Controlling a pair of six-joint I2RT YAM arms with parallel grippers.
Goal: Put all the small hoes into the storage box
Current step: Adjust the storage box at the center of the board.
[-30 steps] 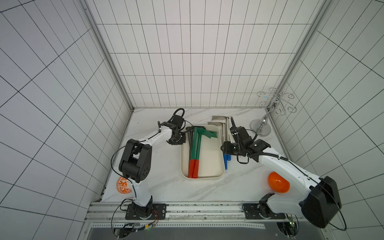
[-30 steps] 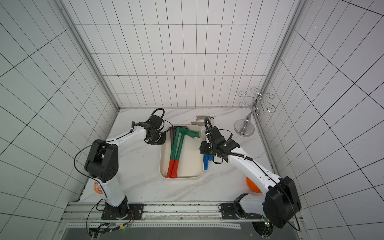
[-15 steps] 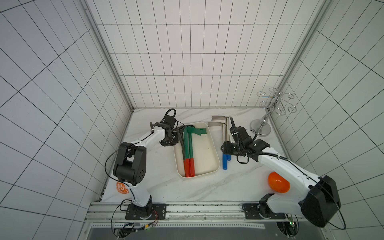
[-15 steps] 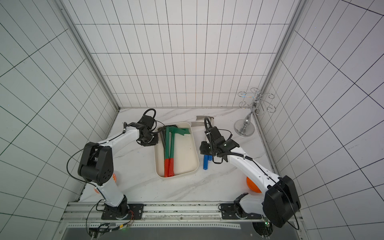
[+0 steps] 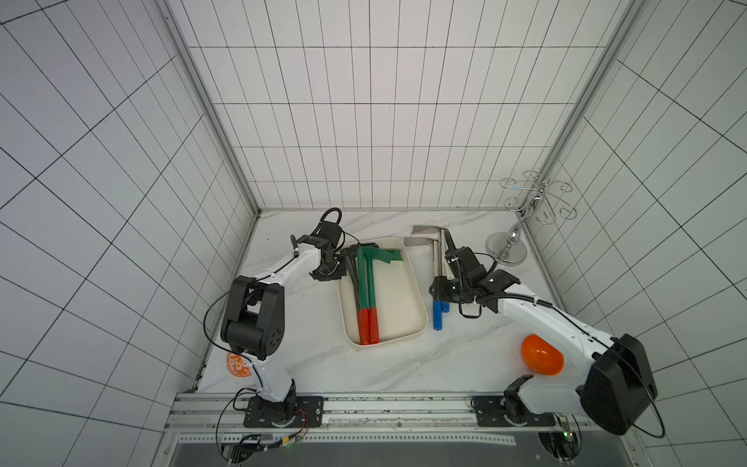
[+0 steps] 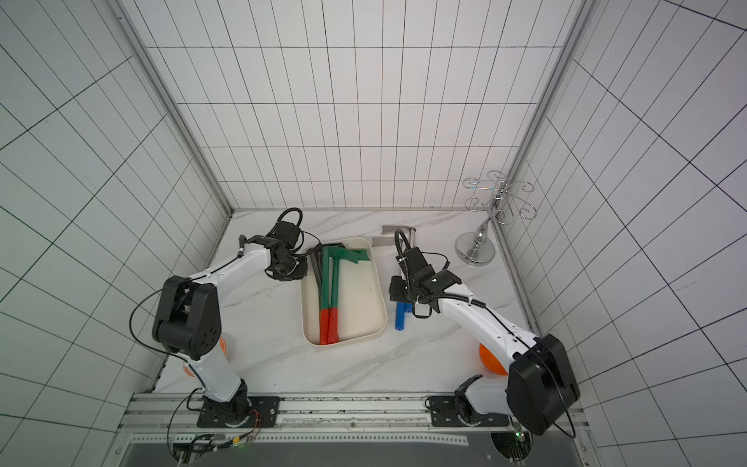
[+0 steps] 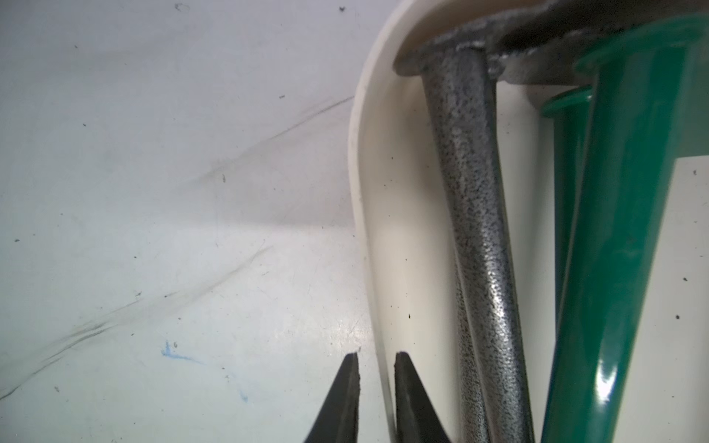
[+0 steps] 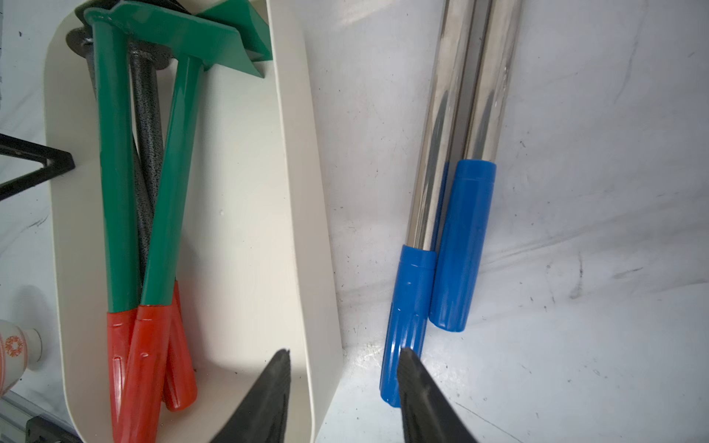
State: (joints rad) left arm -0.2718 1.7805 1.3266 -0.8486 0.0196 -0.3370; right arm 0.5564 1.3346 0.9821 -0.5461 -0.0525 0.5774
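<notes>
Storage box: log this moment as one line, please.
left gripper: astride storage box wall, barely open | right gripper: open, empty, above box edge | in box: green hoes, grey hoes | on table: blue-handled hoes

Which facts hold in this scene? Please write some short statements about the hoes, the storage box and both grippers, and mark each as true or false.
1. Both blue-handled hoes lie on the table, outside the storage box. True.
2. The right gripper is shut on a blue handle. False: its jaws stand open and hold nothing.
3. The left gripper straddles the box's wall, one finger on each side. True.
4. The orange bowl sits inside the storage box. False: it stands on the table beside the right arm.
5. Two green hoes with red grips lie in the storage box. True.
</notes>
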